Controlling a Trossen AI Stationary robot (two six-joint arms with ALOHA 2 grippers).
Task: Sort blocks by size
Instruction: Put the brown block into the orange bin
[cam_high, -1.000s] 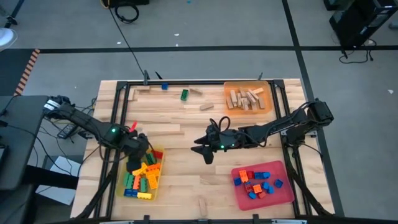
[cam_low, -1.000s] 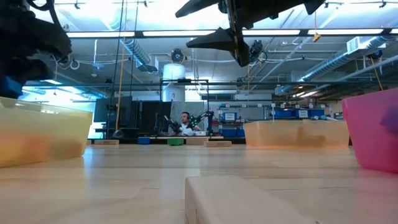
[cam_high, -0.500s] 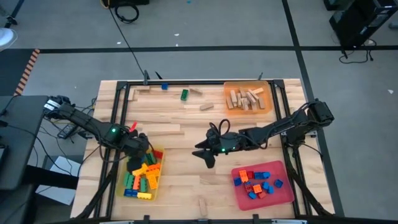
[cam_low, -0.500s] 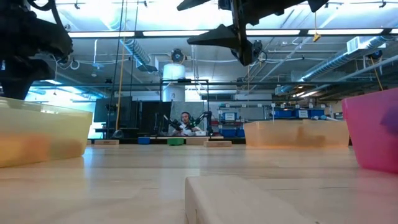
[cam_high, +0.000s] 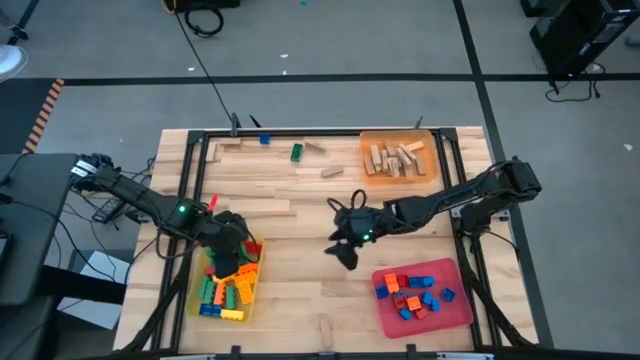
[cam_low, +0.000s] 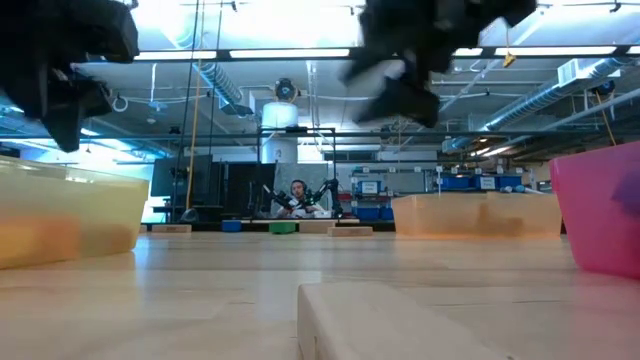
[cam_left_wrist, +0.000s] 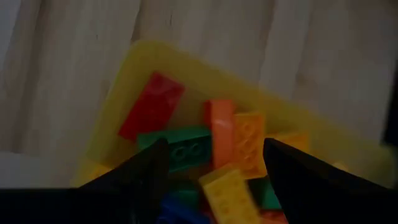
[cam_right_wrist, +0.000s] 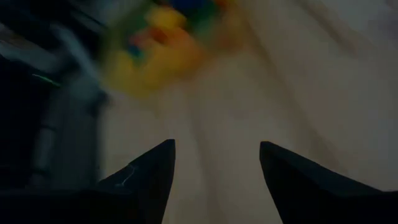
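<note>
The left gripper (cam_left_wrist: 211, 165) hangs over the yellow tray (cam_high: 250, 283). Its two dark fingers (cam_left_wrist: 146, 171) stand wide apart and hold nothing. Between and just past the fingers lie the big blocks (cam_left_wrist: 214, 152): a red one, a green one, orange ones and a yellow one, all piled together. The fingers cover the near blocks, and the tray's far corner shows whole in the left wrist view. From above, the gripper hides the top part of that tray.

The right gripper (cam_right_wrist: 214, 165) hangs over the bare wooden table (cam_high: 300, 290), between the yellow tray and the red tray (cam_high: 462, 310). Its fingers (cam_right_wrist: 149, 171) are apart too, with only wood between them. Past them the yellow tray is just a bright blur.

Small red, blue and orange blocks (cam_high: 410, 293) sit in the red tray. Tan wooden blocks (cam_high: 394, 157) sit in the orange tray (cam_high: 432, 172). A green block (cam_high: 297, 152), a blue one and a few wooden ones lie loose on the far side of the table. One wooden block (cam_low: 400, 320) lies so close to the low camera that it is cut off. From there both arms look like dark shapes up top.
</note>
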